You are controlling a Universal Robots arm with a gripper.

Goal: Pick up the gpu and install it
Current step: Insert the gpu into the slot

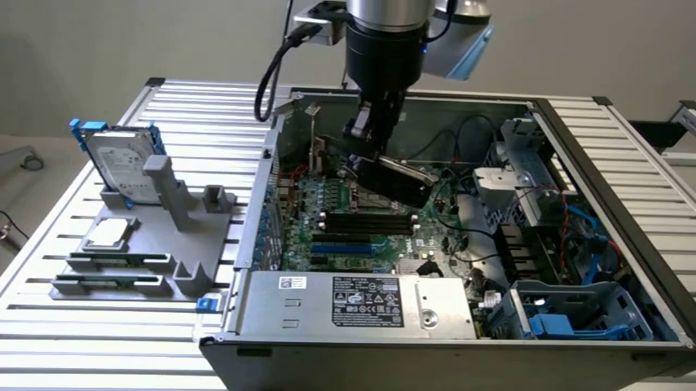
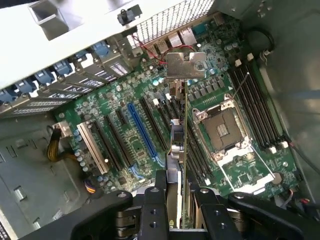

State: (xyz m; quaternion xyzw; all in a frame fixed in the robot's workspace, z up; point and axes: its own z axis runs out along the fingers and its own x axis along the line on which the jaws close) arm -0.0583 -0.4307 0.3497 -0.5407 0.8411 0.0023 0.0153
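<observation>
Your gripper point(image 1: 367, 159) reaches down into the open PC case point(image 1: 435, 358), jaws clamped on the gpu point(image 1: 403, 181). In the exterior view the card hangs tilted, black shroud showing, over the middle of the green motherboard point(image 1: 326, 199), w/ the power supply point(image 1: 359, 301) nearer the camera.

In the wrist view the gripper point(image 2: 177, 195) pinches the gpu point(image 2: 185, 125), seen edge-on, w/ its silver end bracket point(image 2: 186, 65) at the far end by the rear ports. The card lies btwn the black expansion slots and the open CPU socket point(image 2: 222, 129); the blue slot point(image 2: 141, 131) is further off to one side.

Outside the case, at the exterior view's left, a hard drive point(image 1: 117, 163) stands upright in a grey holder point(image 1: 163, 195) on the slatted table point(image 1: 65, 326), w/ a CPU chip point(image 1: 109, 234) lying flat beside it
</observation>
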